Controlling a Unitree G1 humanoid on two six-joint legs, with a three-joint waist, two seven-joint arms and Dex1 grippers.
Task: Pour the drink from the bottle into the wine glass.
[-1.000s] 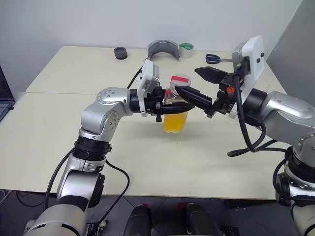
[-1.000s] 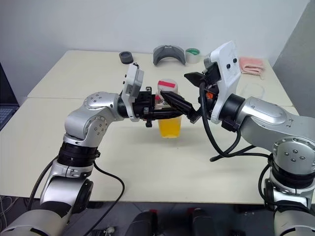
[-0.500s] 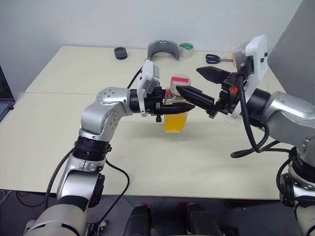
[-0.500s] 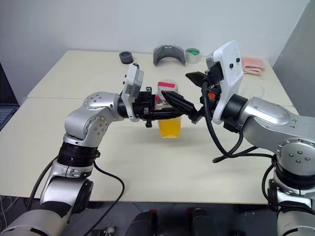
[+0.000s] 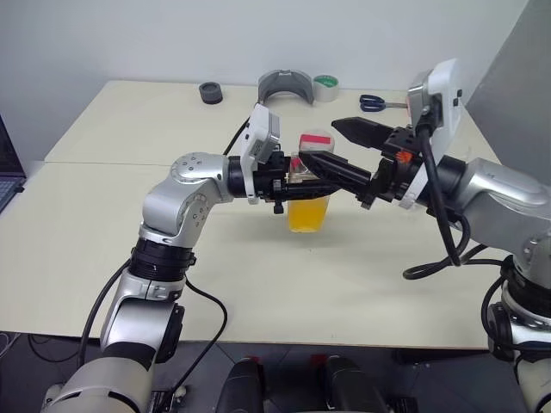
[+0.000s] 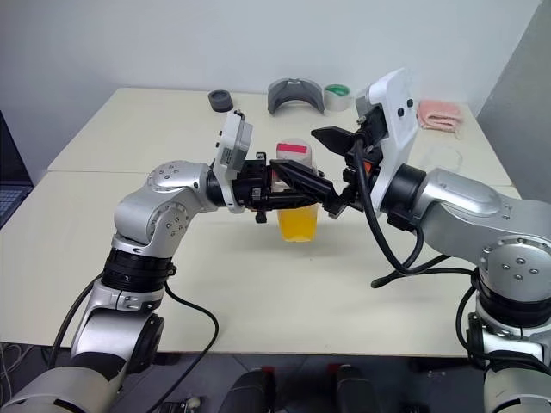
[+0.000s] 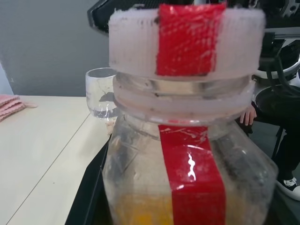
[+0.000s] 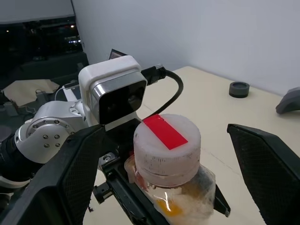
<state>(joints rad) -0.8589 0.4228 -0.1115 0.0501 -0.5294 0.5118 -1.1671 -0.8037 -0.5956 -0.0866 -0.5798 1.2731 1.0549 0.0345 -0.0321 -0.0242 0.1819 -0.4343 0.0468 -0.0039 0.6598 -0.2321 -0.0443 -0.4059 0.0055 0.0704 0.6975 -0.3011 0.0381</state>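
My left gripper (image 5: 295, 181) is shut on the bottle (image 5: 308, 202) and holds it upright above the table. The bottle is clear plastic with orange drink (image 6: 297, 224) in its lower half. It has a white cap (image 8: 167, 140) with a red stripe and a red label strip (image 7: 192, 173). My right gripper (image 5: 319, 140) is open, level with the cap, with one black finger (image 8: 70, 178) on each side and a gap to the cap on both sides. The wine glass (image 7: 101, 93) stands on the table to the right of the bottle, clear and empty.
Along the table's far edge lie a black round lid (image 5: 210, 92), a grey curved piece (image 5: 285, 86), a tape roll (image 5: 325, 84), scissors (image 5: 373, 102) and a pink cloth (image 6: 439, 114). A laptop (image 5: 7, 172) sits at the left border.
My right wrist has turned a little and its open fingers have edged slightly further past the cap. The left arm and the bottle have stayed put.
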